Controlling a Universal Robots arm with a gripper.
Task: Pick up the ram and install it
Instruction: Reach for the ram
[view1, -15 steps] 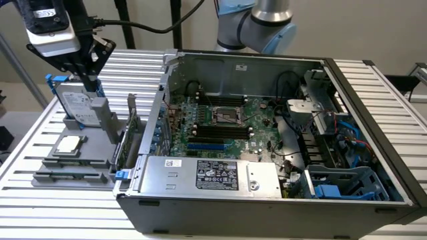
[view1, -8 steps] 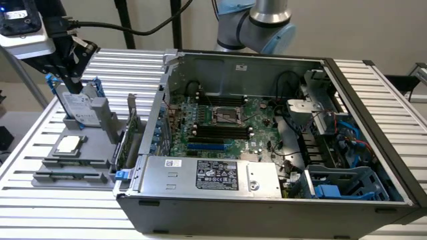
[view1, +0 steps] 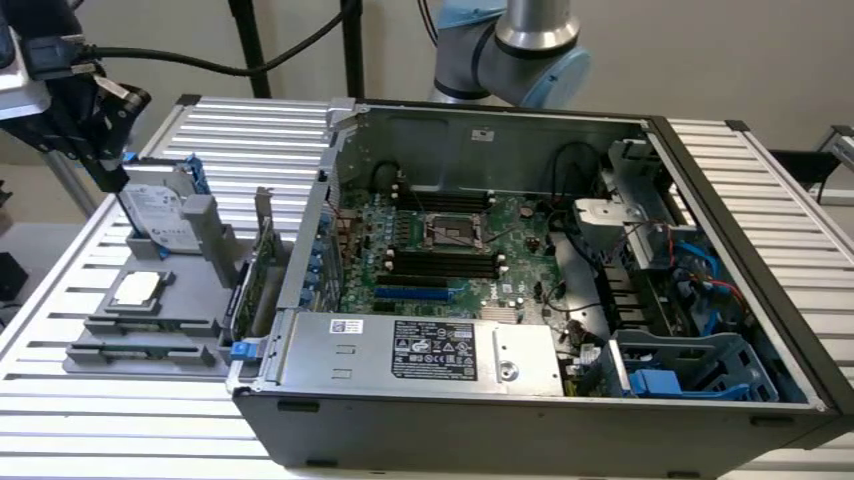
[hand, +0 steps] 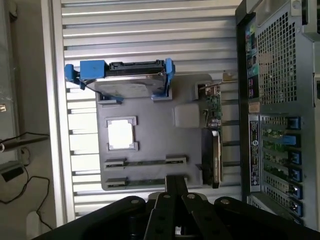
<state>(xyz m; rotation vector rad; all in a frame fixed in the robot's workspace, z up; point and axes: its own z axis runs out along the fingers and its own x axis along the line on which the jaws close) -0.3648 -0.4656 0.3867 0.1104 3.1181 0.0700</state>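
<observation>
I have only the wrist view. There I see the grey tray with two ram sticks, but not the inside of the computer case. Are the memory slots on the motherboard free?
Observer: They look free. In the exterior view the long black slots on the motherboard hold no stick.
Operator: Is the case covered?
Observer: No. The case lies with its open side up, so the motherboard is exposed.
Operator: Where does the arm stand?
Observer: The arm rises behind the case. The gripper hangs at the exterior view's left, above the tray.
</observation>
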